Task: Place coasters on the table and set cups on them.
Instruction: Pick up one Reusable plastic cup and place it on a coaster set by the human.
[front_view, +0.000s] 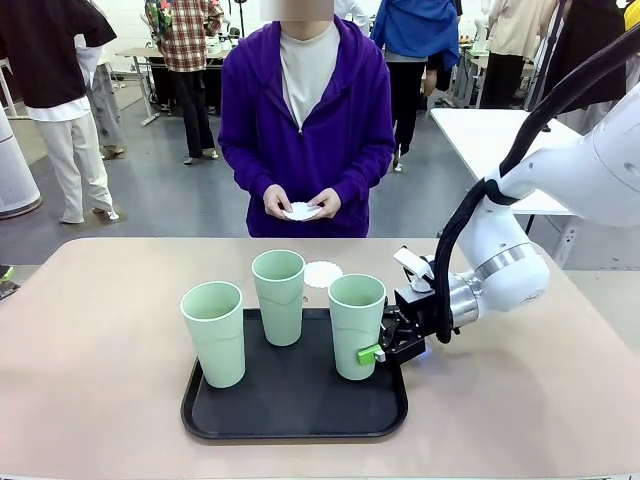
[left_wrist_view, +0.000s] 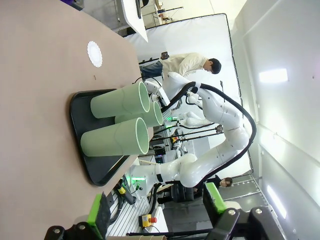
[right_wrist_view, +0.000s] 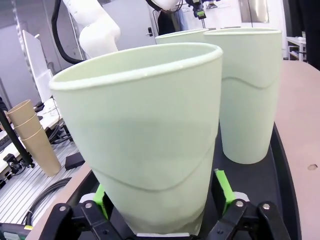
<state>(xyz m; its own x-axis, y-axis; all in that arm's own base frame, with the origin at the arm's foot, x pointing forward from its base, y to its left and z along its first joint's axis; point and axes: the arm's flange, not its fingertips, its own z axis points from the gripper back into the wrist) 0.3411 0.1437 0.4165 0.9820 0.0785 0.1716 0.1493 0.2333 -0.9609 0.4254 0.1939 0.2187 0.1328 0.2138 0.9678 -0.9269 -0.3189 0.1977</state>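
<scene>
Right gripper straddled the right-hand cup low down, on the tray; I couldn't tell whether my pads pressed. I judged a square squeeze and straight lift best, toward the coaster behind.

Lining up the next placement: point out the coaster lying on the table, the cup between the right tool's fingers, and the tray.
coaster (front_view: 323, 273): front view, its centre.
cup (front_view: 357, 320): front view, mid wall.
tray (front_view: 290, 405): front view, bare floor by front rim.
</scene>
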